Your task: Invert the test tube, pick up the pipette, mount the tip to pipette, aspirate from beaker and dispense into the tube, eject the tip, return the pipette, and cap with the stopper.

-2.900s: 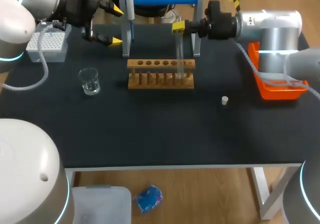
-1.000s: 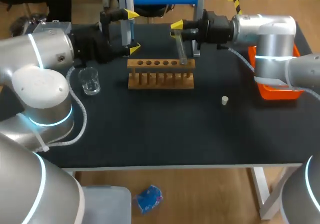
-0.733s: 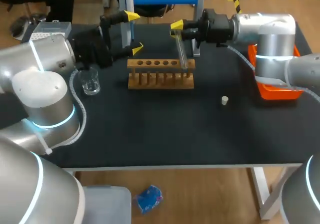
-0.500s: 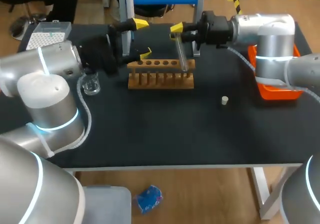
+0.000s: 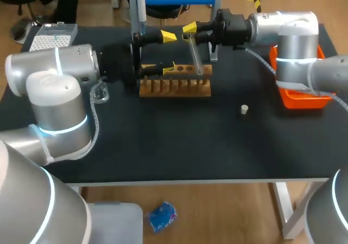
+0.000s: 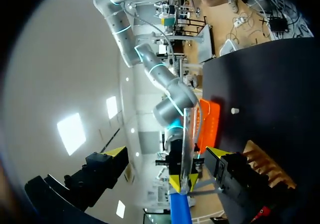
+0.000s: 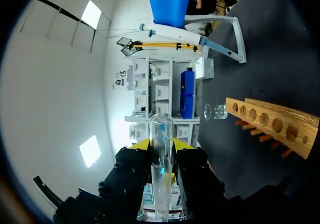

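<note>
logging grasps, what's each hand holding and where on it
Right hand grips the test tube near its rounded end; left hand is open, holding nothing.

Left arm (image 5: 54, 89) and right arm (image 5: 293, 35) formed of rounded silver-grey links, joints ringed in cyan light, pale cables (image 5: 96, 125) alongside, black housings behind yellow fingertips (image 5: 168, 36).

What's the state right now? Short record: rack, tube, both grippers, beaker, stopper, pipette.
rack: wooden, between the two arms
test tube: tilted, held in the air above the rack
right gripper: shut on test tube near its upper end
left gripper: open, above rack, short of test tube
beaker: left of rack, partly hidden
stopper: lying loose, right of rack
pipette: hanging upright behind rack, not gripped
</note>
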`<action>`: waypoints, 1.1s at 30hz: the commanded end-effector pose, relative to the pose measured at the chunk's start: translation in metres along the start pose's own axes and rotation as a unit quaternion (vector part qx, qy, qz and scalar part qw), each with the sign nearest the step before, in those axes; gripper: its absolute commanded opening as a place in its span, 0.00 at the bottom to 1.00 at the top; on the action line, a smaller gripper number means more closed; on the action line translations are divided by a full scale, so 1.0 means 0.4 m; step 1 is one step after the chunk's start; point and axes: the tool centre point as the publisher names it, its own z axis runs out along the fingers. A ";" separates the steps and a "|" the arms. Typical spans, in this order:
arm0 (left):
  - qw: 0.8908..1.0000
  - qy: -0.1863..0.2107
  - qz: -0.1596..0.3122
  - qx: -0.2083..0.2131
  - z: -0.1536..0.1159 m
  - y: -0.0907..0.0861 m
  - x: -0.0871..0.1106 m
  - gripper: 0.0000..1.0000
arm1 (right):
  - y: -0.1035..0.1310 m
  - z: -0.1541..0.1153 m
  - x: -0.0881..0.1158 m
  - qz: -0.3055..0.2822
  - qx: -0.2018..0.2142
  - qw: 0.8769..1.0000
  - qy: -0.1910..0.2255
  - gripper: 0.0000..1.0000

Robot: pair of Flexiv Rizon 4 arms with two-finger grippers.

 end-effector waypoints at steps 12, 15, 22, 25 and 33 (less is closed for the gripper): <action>1.000 -0.014 -0.007 0.024 0.058 -0.024 0.010 1.00 | 0.003 -0.003 0.001 0.000 0.003 1.000 -0.001 0.00; 0.999 -0.008 -0.006 0.051 0.094 -0.034 0.023 1.00 | 0.003 -0.003 0.001 0.000 0.003 1.000 -0.001 0.00; 0.998 0.003 -0.021 0.057 0.147 -0.025 0.039 1.00 | 0.003 -0.003 0.001 0.000 0.003 1.000 -0.001 0.00; 0.998 0.006 -0.024 0.062 0.168 -0.029 0.047 1.00 | 0.003 -0.003 0.001 0.000 0.003 1.000 -0.001 0.00; 0.997 0.008 -0.037 0.061 0.188 -0.035 0.060 1.00 | 0.003 -0.003 0.001 0.000 0.003 1.000 -0.001 0.00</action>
